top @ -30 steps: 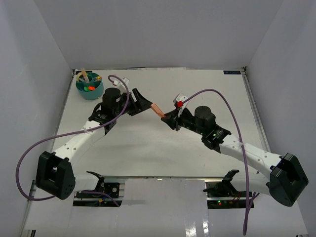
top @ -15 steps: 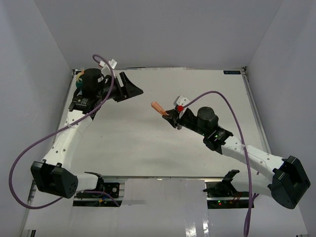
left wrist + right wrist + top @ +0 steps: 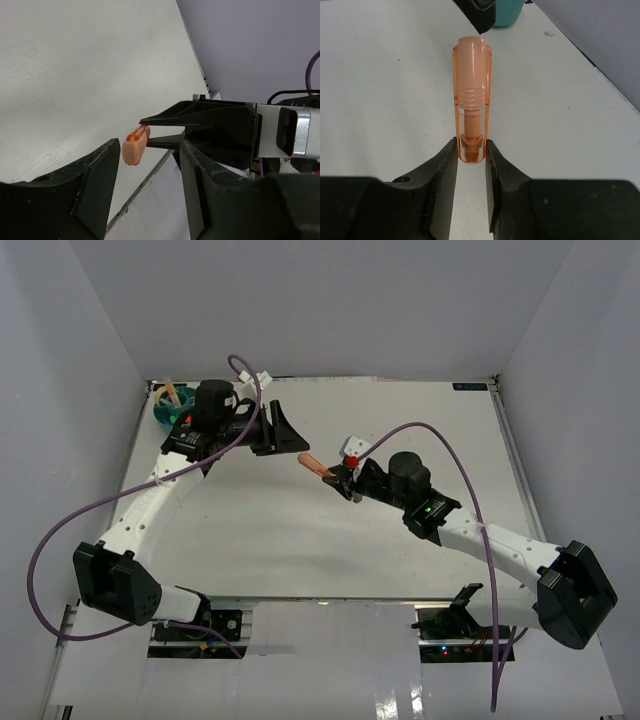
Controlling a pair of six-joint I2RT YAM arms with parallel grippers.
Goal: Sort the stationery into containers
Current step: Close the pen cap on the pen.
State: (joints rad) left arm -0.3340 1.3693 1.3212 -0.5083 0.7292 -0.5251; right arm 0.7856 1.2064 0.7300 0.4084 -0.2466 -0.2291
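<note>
The right gripper [image 3: 333, 473] held an orange highlighter [image 3: 313, 462] out over the middle of the table [image 3: 300, 540], jaws pinched narrow on its tail end and the capped end pointing at the other arm. The left gripper [image 3: 285, 428] hung just short of that cap, jaws apart and nothing between them. The teal organiser [image 3: 166, 419] sat in the far left corner, mostly hidden behind the left arm.

To me it looked like a hand-over, since the left arm was the one near the organiser. To do it well, I'd say the left jaws should slide over the free capped half, square to the barrel, and close fully before the right lets go. The right held only a short length of the tail, so a sideways nudge could swing the highlighter out of line.

From above I could see how the two arms stood and where the organiser was, but not how the grip sat. The right wrist camera showed it plainly: the highlighter [image 3: 471, 75] standing straight up from the right gripper [image 3: 470, 150], with a scrap of the organiser [image 3: 509, 15] far beyond. The left wrist camera gave what neither did: the cap [image 3: 134, 148] lined up with the gap of the left gripper [image 3: 148, 156], but beyond the fingers and not yet inside.
</note>
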